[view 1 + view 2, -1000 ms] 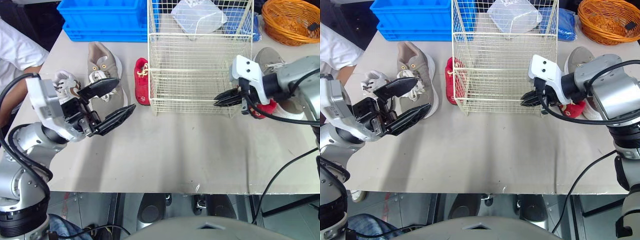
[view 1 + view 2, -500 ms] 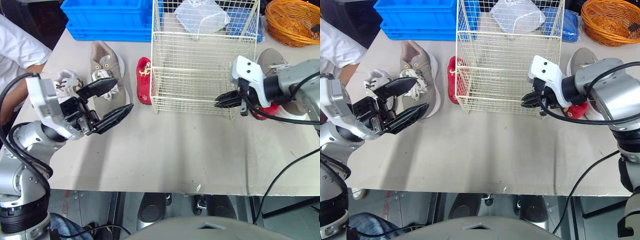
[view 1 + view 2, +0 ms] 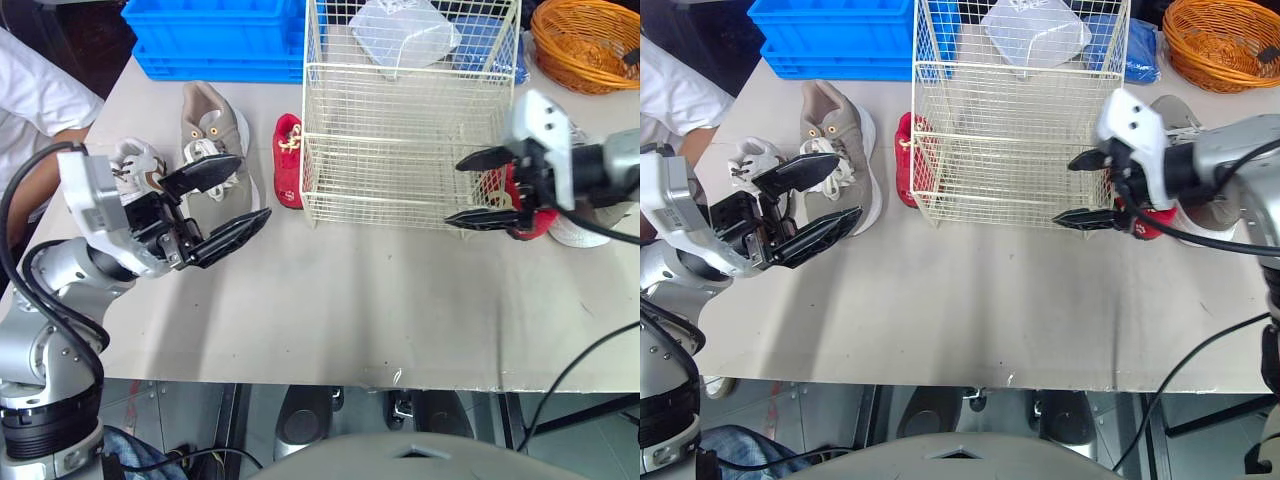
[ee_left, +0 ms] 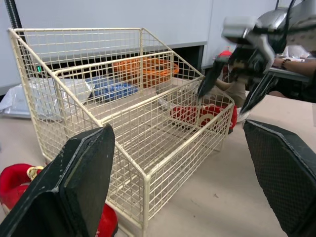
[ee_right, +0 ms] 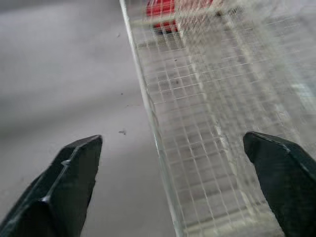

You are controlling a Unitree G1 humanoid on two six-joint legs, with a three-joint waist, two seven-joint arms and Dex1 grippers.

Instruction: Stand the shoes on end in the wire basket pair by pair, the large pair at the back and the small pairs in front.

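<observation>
The wire basket (image 3: pixel 405 130) stands upright on the bench (image 3: pixel 350 300), at 12 o'clock from the robot. All the shoes lie on the bench outside it. At the basket's 9 o'clock a small red shoe (image 3: pixel 287 160) lies just beside the wire wall. Farther toward 9 o'clock come a large tan shoe (image 3: pixel 210 135) and then a small white shoe (image 3: pixel 135 165), side by side. At the basket's 3 o'clock a second red shoe (image 3: pixel 532 220) lies near the front corner. Another large tan shoe (image 3: pixel 1175 110) lies beyond it, partly hidden by the arm.

The left pincer (image 3: pixel 254 187) hovers released over the 6 o'clock end of the large tan shoe. Its black fingers are wide apart, grasping nothing, tips pointing toward 3 o'clock. The right pincer (image 3: pixel 455 192) is also released, at the basket's 4 o'clock corner, its fingers spread one above the other with tips toward 9 o'clock. The lower tip overlaps the basket's front corner; I cannot tell whether it touches. The second red shoe sits just behind these fingers.

Along the far edge, a blue crate (image 3: pixel 215 35) sits at 11 o'clock and a wicker basket (image 3: pixel 585 45) at 1 o'clock. A clear plastic bag (image 3: pixel 405 30) lies behind the wire basket. A person's white sleeve (image 3: pixel 35 100) shows at the bench's 9 o'clock edge.
</observation>
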